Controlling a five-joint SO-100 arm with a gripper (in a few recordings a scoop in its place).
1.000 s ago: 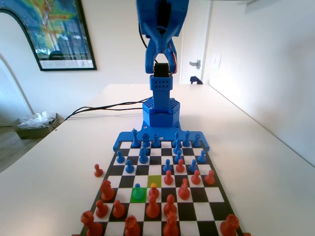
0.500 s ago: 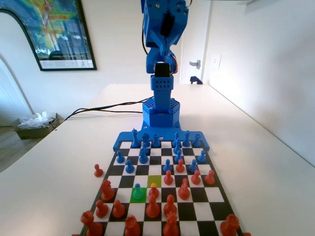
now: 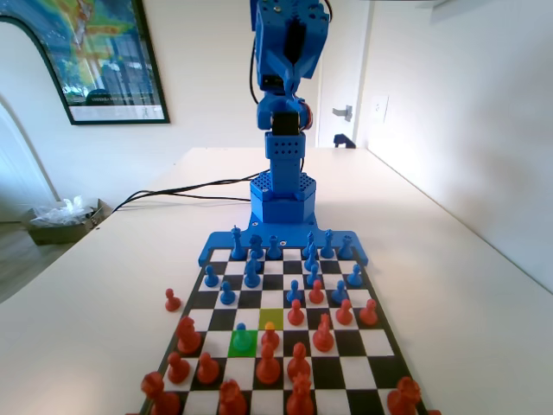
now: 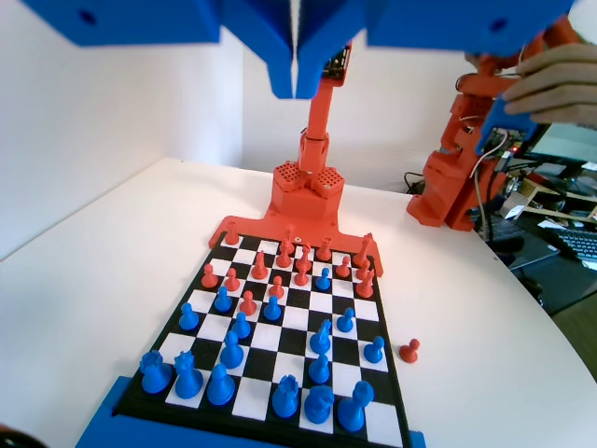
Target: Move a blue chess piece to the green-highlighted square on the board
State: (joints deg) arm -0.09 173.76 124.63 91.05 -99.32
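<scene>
A blue chess piece [image 3: 242,334], a small pawn, stands on the green-highlighted square [image 3: 243,344] near the front of the board [image 3: 346,372] in the fixed view. In the wrist view the same pawn [image 4: 323,278] stands far up the board among red pieces. My gripper [image 4: 297,89] hangs high above the blue end of the board, jaws pressed together with nothing between them. In the fixed view the blue arm [image 3: 285,104] is folded up tall over its base.
Red pieces crowd the green square; a red pawn [image 3: 270,335] stands just right of it. A paler yellow-green square [image 3: 271,318] lies one row further back. One red pawn [image 3: 173,299] stands off the board on the table. Blue pieces fill the far rows.
The arm's upper part has drawn up and back toward its base. The blue pawn has stayed on the green square, and no piece has moved.
</scene>
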